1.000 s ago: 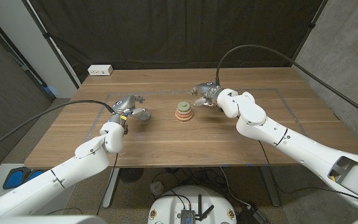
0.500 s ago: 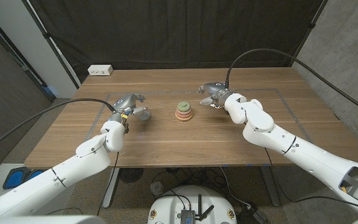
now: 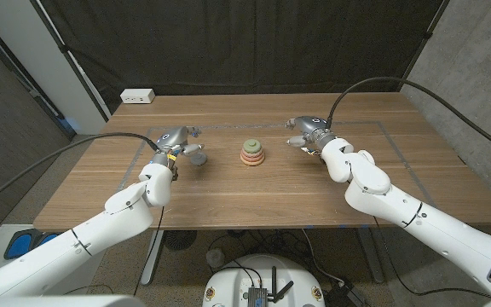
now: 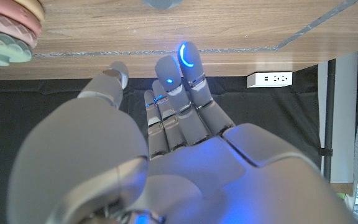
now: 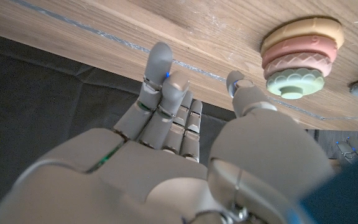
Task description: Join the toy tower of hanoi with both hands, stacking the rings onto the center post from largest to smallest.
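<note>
While the ring tower (image 3: pixel 251 152) is standing upright at the table's (image 3: pixel 228 192) middle, between both hands, the right hand (image 3: pixel 303 131) is hovering empty with fingers apart, slightly nearer it; the left hand (image 3: pixel 181 145) is waiting opposite, likewise empty and spread.

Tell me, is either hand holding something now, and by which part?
Nothing is held. The left hand and the right hand are both empty, fingers apart, each off to its own side of the ring tower.
</note>
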